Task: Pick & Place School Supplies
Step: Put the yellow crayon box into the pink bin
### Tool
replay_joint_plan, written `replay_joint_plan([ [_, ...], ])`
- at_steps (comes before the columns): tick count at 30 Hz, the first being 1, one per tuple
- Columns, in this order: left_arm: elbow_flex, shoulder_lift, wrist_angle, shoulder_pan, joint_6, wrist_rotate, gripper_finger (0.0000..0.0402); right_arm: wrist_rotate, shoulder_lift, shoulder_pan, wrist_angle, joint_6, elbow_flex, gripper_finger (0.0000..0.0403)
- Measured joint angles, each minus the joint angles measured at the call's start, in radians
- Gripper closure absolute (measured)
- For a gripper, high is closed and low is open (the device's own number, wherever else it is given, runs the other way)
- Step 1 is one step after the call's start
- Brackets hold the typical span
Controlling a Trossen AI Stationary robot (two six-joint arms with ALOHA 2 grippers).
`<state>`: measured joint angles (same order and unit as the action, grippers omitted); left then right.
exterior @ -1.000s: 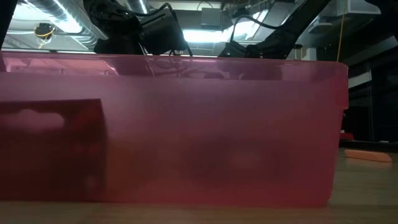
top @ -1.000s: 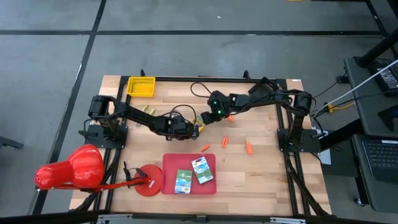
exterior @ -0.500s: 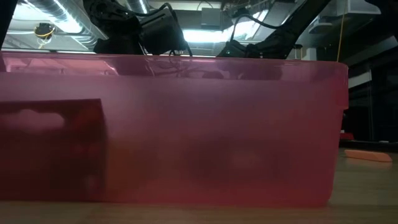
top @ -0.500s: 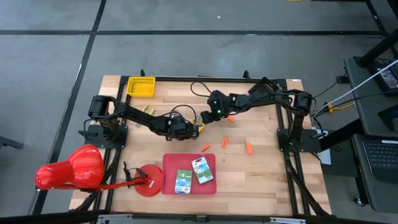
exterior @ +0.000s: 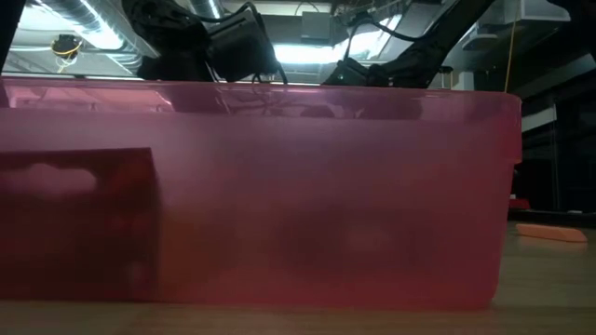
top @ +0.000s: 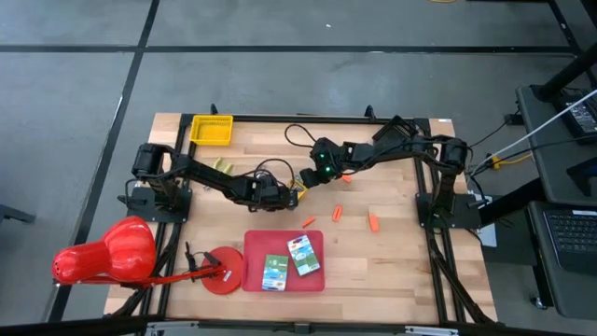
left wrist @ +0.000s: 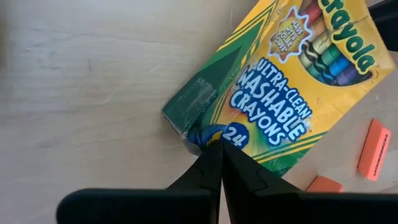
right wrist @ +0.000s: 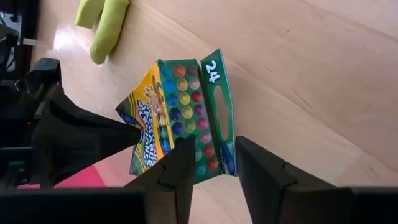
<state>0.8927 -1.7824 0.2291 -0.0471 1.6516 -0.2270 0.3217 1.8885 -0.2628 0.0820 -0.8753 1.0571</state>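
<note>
A yellow-green crayon box (left wrist: 292,81) (top: 306,177) is near the table's middle, between both grippers. Its open end (right wrist: 186,106) shows the crayon tips, with the green "24" flap (right wrist: 214,93) folded back. My left gripper (left wrist: 217,144) (top: 296,193) is shut against the box's closed end. My right gripper (right wrist: 214,165) (top: 312,175) is open, one finger on either side of the open end; I cannot tell whether they touch it. Orange sticks (top: 338,213) (top: 373,222) (top: 308,222) lie loose on the wood. Two green-white packs (top: 274,272) (top: 303,254) lie in the red tray (top: 256,245). My left gripper touches the crayon box with its two closed fingertips at a corner of the closed end (left wrist: 202,134), beside the printed "24". The fingertips (right wrist: 134,132) come at it from the table's left side.
A yellow basket (top: 212,129) stands at the far left corner. Yellow-green pieces (top: 222,165) lie under the left arm. A red cone (top: 103,252) and a red disc (top: 224,271) are at the near left. The tray's wall (exterior: 279,186) fills the low view; an orange stick (exterior: 549,233) lies beside it.
My right gripper has crept slightly toward the table's left, closer to the crayon box. The left gripper and the box have kept still.
</note>
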Motion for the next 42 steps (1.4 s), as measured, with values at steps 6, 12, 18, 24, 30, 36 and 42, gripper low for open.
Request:
replay_joint_plan([
  [6, -0.002, 0.000, -0.001, -0.005, 0.007, -0.007, 0.0399, 0.000, 0.002, 0.003, -0.002, 0.001, 0.000, 0.0334],
  [12, -0.002, 0.000, -0.001, -0.005, 0.007, -0.007, 0.0399, -0.005, 0.002, 0.016, 0.002, 0.020, 0.000, 0.0395],
  [18, -0.002, 0.000, -0.002, -0.006, 0.007, -0.009, 0.0399, -0.042, 0.002, 0.023, 0.014, 0.039, 0.000, 0.0399],
  [24, -0.003, 0.000, -0.002, -0.017, 0.005, -0.026, 0.0398, -0.090, -0.010, 0.024, 0.035, 0.072, 0.000, 0.0401],
  [30, -0.004, -0.002, -0.004, -0.040, -0.005, -0.073, 0.0398, -0.114, -0.028, 0.021, 0.050, 0.090, 0.000, 0.0402],
  [36, -0.008, 0.018, -0.065, -0.053, -0.085, -0.110, 0.0388, -0.117, -0.044, 0.010, 0.067, 0.098, 0.000, 0.0402],
  [42, -0.009, 0.127, -0.091, -0.083, -0.174, -0.220, 0.0346, -0.153, -0.078, 0.001, 0.079, 0.106, 0.000, 0.0402],
])
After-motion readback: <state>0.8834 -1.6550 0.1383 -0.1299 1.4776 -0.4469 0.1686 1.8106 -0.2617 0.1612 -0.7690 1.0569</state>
